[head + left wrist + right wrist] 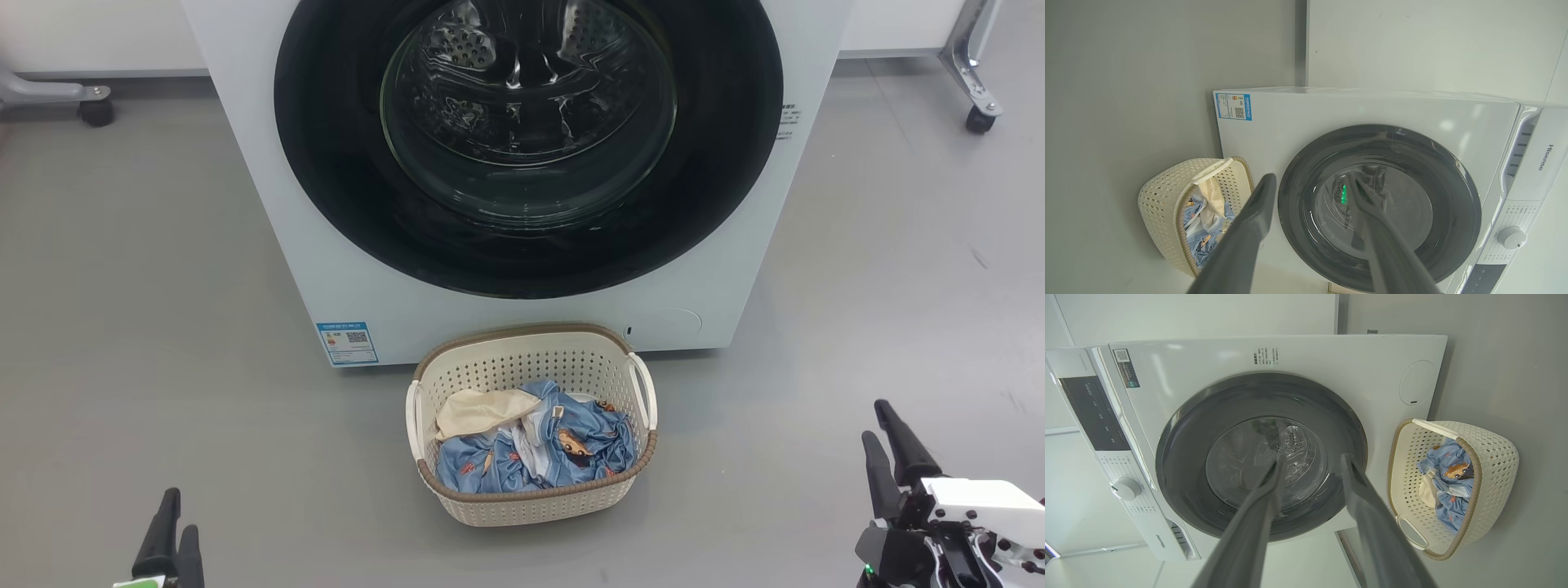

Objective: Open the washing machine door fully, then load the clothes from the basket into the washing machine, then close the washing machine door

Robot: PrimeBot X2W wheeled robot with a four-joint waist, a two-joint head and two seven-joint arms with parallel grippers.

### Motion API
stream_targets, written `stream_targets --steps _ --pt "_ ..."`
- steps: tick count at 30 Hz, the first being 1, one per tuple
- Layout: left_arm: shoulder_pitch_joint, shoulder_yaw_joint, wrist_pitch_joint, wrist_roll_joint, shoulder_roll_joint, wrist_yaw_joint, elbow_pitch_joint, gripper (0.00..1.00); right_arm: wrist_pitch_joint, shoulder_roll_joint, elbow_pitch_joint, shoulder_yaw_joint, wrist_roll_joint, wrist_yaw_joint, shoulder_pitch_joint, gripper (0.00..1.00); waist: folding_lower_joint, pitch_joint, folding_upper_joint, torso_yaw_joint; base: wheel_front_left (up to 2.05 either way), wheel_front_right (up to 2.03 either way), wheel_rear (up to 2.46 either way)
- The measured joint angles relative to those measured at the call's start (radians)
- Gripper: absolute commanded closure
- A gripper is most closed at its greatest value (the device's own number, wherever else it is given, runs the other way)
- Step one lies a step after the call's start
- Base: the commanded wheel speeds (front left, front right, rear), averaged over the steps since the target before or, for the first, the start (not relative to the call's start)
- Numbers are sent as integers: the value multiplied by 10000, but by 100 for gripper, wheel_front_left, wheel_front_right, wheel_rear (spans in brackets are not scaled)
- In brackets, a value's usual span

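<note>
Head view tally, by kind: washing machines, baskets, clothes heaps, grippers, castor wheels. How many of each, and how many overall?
Washing machine: 1
Basket: 1
Clothes heap: 1
Grippers: 2, left gripper and right gripper
Castor wheels: 2, left castor and right castor
Total: 7

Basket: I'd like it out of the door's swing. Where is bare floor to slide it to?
Bare floor runs left of the basket to the left gripper, and right of it to the right gripper. Crowded: the thin strip between its back rim and the washing machine, below the door.
</note>
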Motion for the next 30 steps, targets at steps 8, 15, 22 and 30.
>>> stream_targets --steps 8,15,22,30 --pt "0 27 -128 0 0 0 -61 0 -31 -10 -13 2 -2 4 -7 0 0 5 0 17 0 0 0" --pt "-12 48 -395 102 4 -10 -376 0 -157 -10 -119 128 -268 8 -141 0 0 9 0 37 0 0 0" --pt "-36 -2 -533 194 35 -40 -721 0 -280 -21 -268 360 -654 21 -225 0 0 9 0 20 0 0 0" --pt "-35 -61 -830 779 167 -86 -1055 0 -514 -178 -458 732 -1317 56 -427 0 0 5 0 -32 0 0 0"
